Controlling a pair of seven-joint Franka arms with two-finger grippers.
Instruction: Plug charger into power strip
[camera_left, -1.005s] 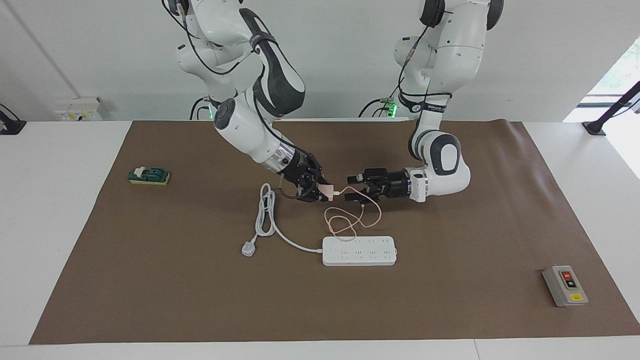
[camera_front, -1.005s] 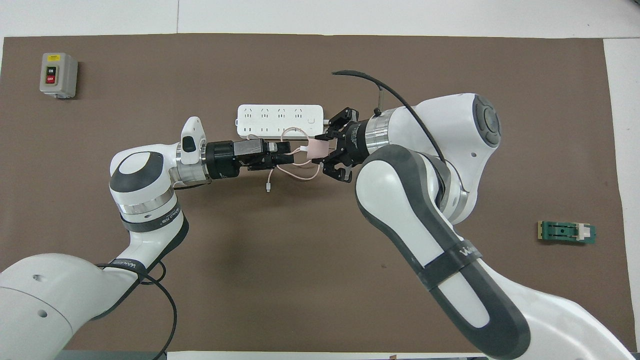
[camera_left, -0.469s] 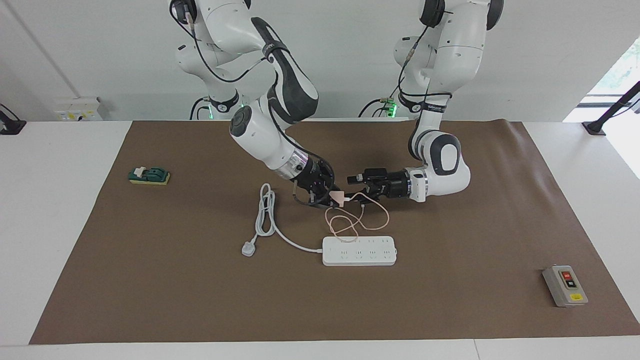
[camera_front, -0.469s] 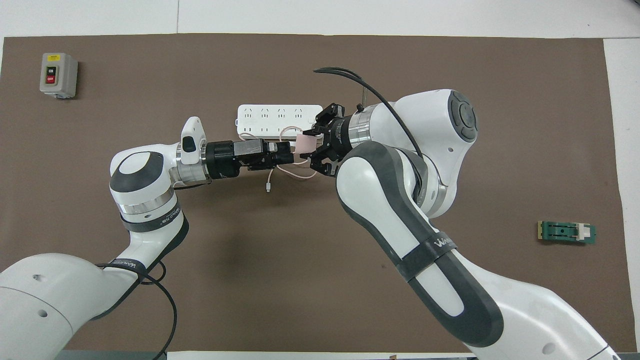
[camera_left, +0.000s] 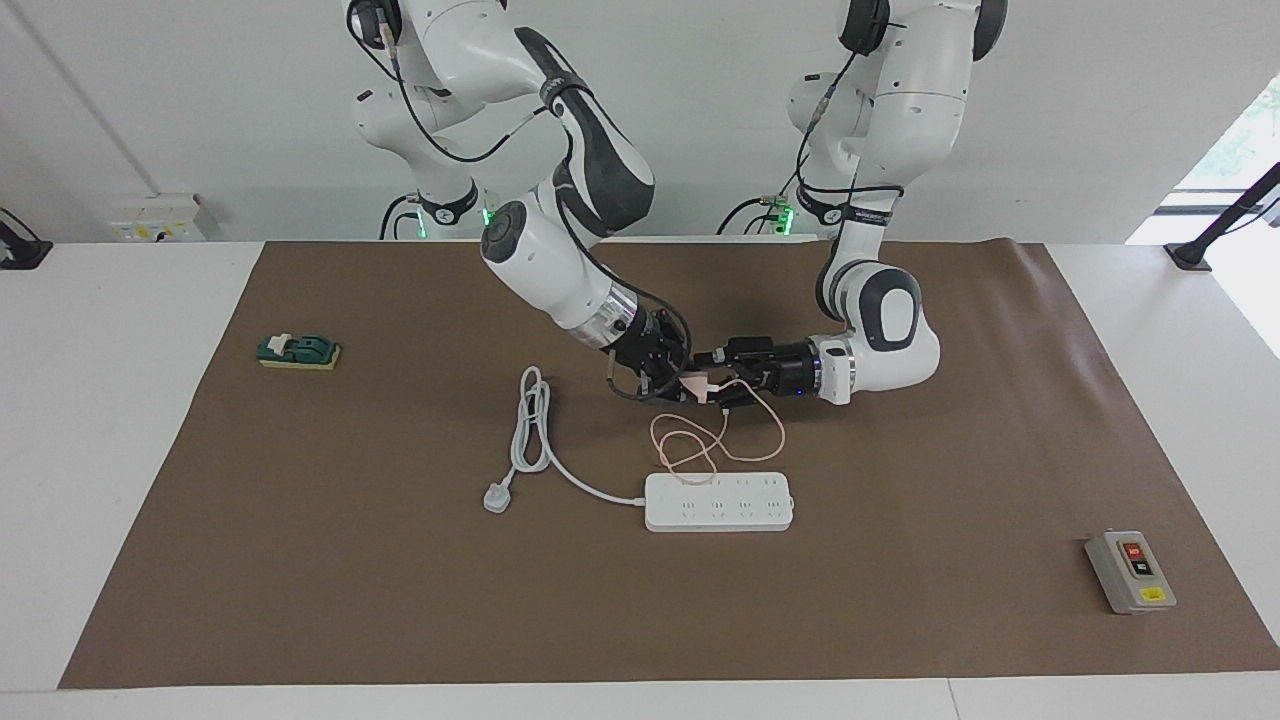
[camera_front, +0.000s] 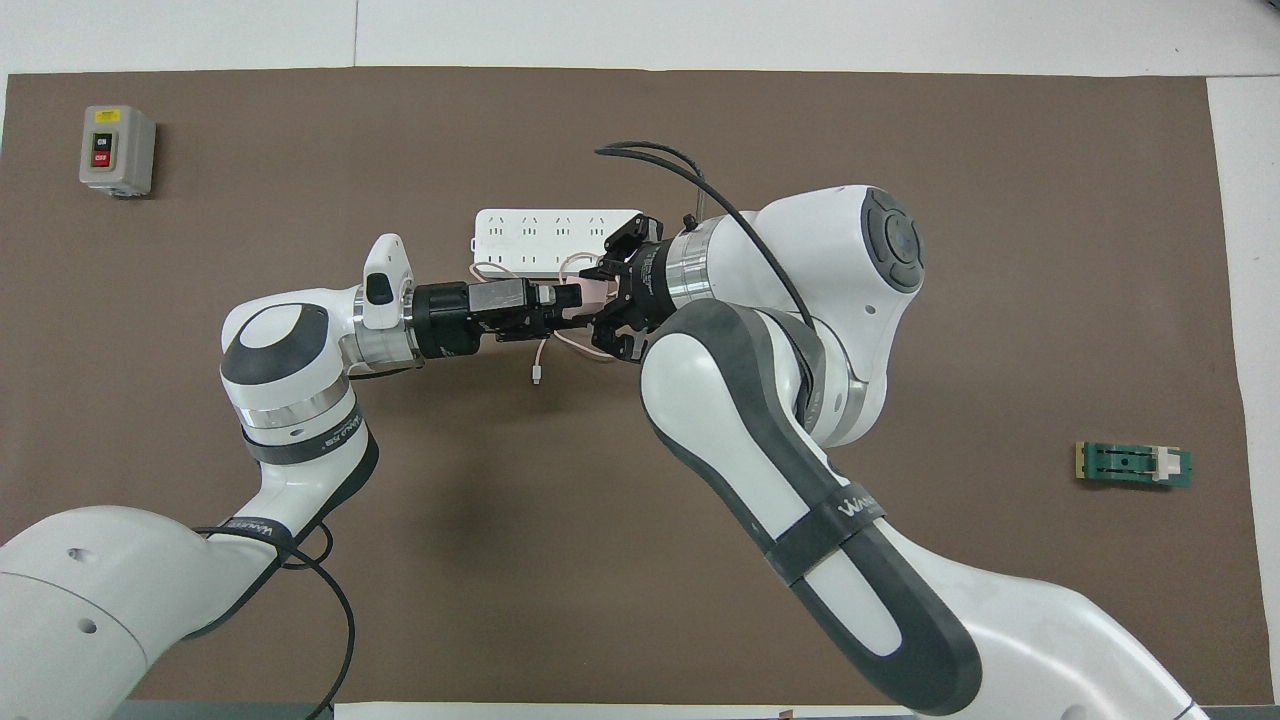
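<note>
The pale-pink charger (camera_left: 698, 385) is up in the air, held in my right gripper (camera_left: 680, 380), which is shut on it. My left gripper (camera_left: 722, 382) faces it, open, with a finger on either side of the charger. In the overhead view the charger (camera_front: 592, 293) shows between the right gripper (camera_front: 608, 300) and the left gripper (camera_front: 570, 305). Its thin pink cable (camera_left: 700, 445) hangs in loops onto the mat, and the small connector (camera_front: 537, 378) lies there. The white power strip (camera_left: 718, 502) lies flat, farther from the robots than both grippers; it also shows in the overhead view (camera_front: 540, 232).
The strip's thick white cord and three-pin plug (camera_left: 497, 497) lie toward the right arm's end. A grey switch box (camera_left: 1130, 572) (camera_front: 117, 150) sits at the left arm's end, and a green block (camera_left: 298, 351) (camera_front: 1133, 465) at the right arm's end.
My right gripper has carried the charger toward the left gripper, bringing it between the left fingers. The left arm has stayed in place.
</note>
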